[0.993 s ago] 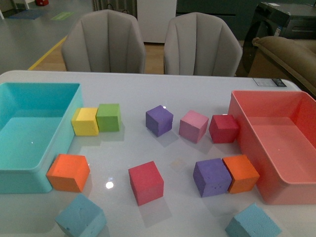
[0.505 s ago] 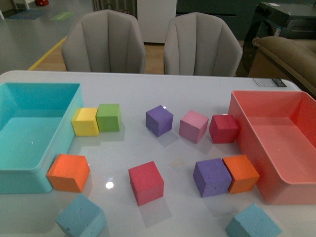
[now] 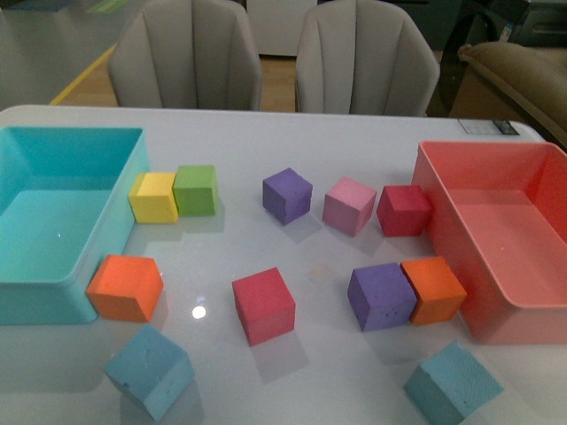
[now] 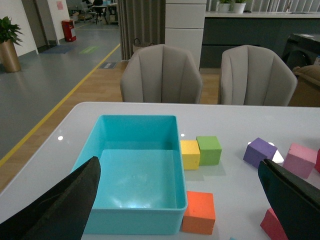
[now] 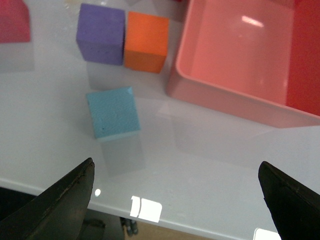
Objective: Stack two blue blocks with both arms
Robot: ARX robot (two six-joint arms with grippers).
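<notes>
At the near edge of the table: left blue block and right blue block, well apart, unstacked.
Left gripper, right gripper: jaws wide, both empty.

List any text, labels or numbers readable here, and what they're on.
Nothing reads clearly.
Dark card at the far edge of the table: print too blurred.
Pink wall notice: too small.
Cubes, teal bin, pink bin: no lettering visible.
</notes>
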